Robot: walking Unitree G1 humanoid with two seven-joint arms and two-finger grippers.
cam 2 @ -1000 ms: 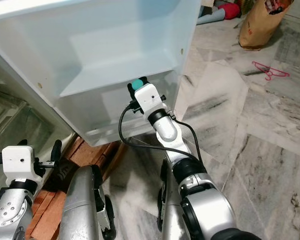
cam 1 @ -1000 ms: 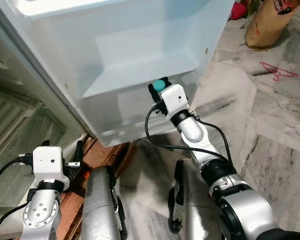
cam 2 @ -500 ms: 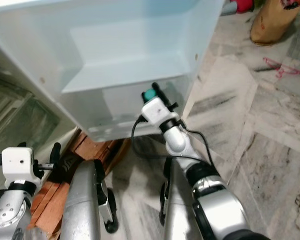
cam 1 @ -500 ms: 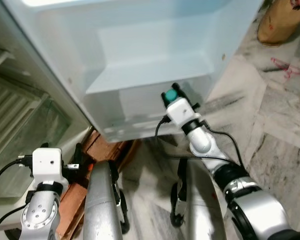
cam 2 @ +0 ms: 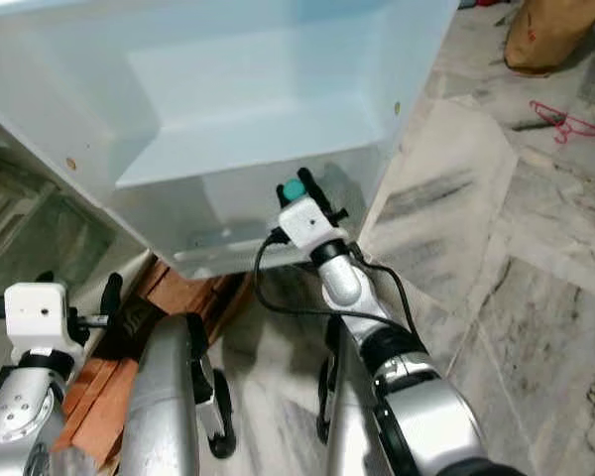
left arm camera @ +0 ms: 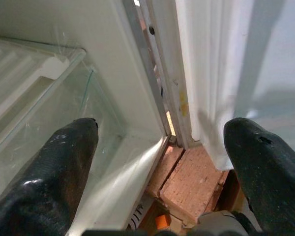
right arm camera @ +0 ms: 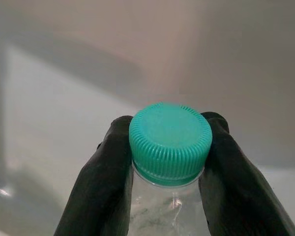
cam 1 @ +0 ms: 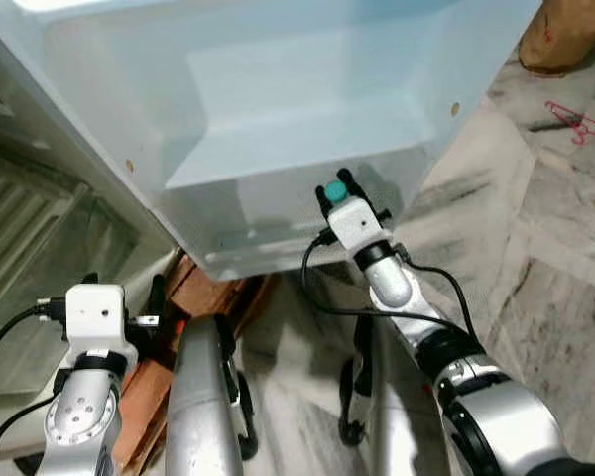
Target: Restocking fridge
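Observation:
My right gripper (cam 1: 334, 191) is shut on a clear plastic bottle just under its teal cap (right arm camera: 170, 140); both black fingers (right arm camera: 101, 177) press the neck. It holds the bottle up against the front of the lowest shelf (cam 1: 268, 213) of the open white fridge door (cam 1: 278, 99). The bottle's body is hidden behind the wrist in the eye views. My left gripper (left arm camera: 162, 142) hangs low and open, nothing between its fingers (left arm camera: 64, 162), pointing at the foot of the fridge by the door hinge.
Red bricks (cam 1: 203, 293) prop up the fridge base, close to my left gripper. A glass-topped drawer (left arm camera: 64, 98) sits inside the fridge at the left. On the marble floor to the right lie a brown paper bag (cam 1: 575, 35) and a red hanger (cam 1: 580, 121).
The head view has shifted, so the door sits differently in the picture. The right gripper keeps its hold on the bottle at the lowest door shelf. The left arm stays put.

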